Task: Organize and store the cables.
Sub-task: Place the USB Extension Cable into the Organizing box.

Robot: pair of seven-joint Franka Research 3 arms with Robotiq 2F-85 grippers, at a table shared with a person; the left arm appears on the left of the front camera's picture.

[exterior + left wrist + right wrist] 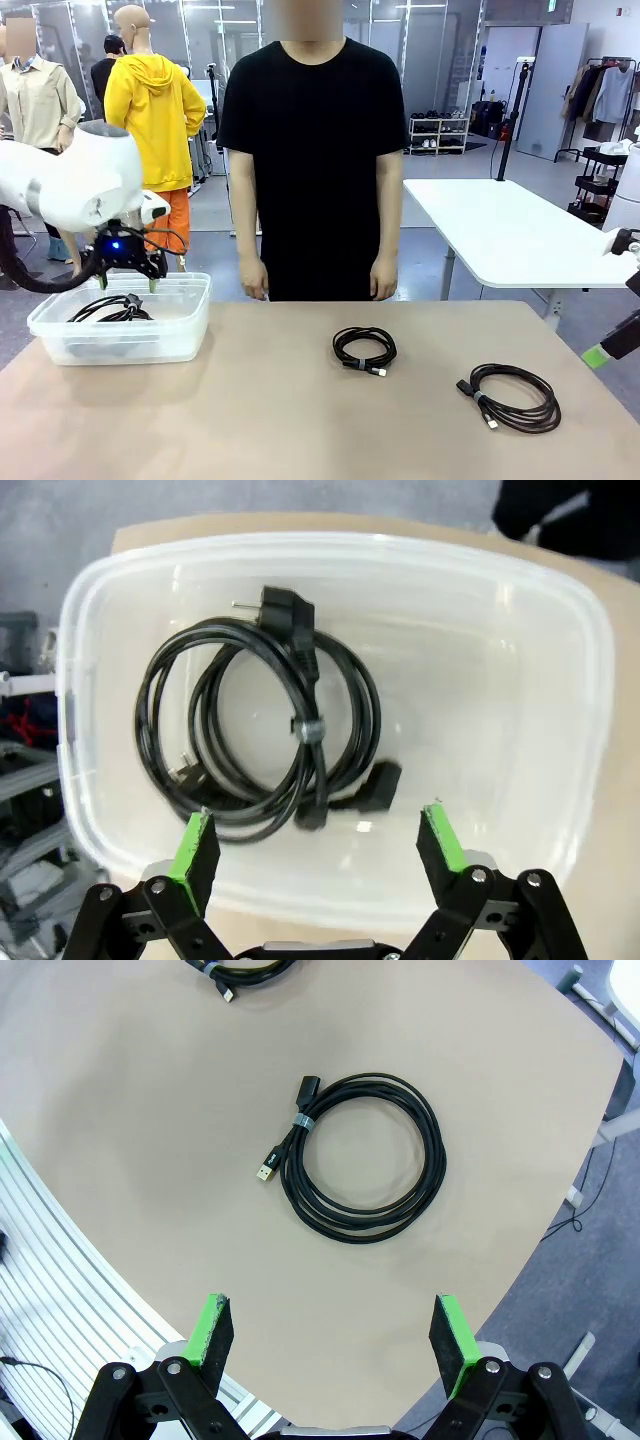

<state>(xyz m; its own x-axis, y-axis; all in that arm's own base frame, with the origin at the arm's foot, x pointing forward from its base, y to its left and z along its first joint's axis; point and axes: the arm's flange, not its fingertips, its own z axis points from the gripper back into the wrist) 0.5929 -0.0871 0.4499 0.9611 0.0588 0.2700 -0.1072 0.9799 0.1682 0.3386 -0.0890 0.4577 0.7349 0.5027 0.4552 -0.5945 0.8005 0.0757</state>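
Top cable cut off, seemingly coiled.

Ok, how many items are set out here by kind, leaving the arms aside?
Clear plastic bin: 1
Coiled power cords, inside the bin: 2
Coiled USB cables, outside the bin: 2
Total: 5

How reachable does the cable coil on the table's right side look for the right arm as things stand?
Probably yes: the right tool hangs open above that coil, with nothing lying over it or standing between them.
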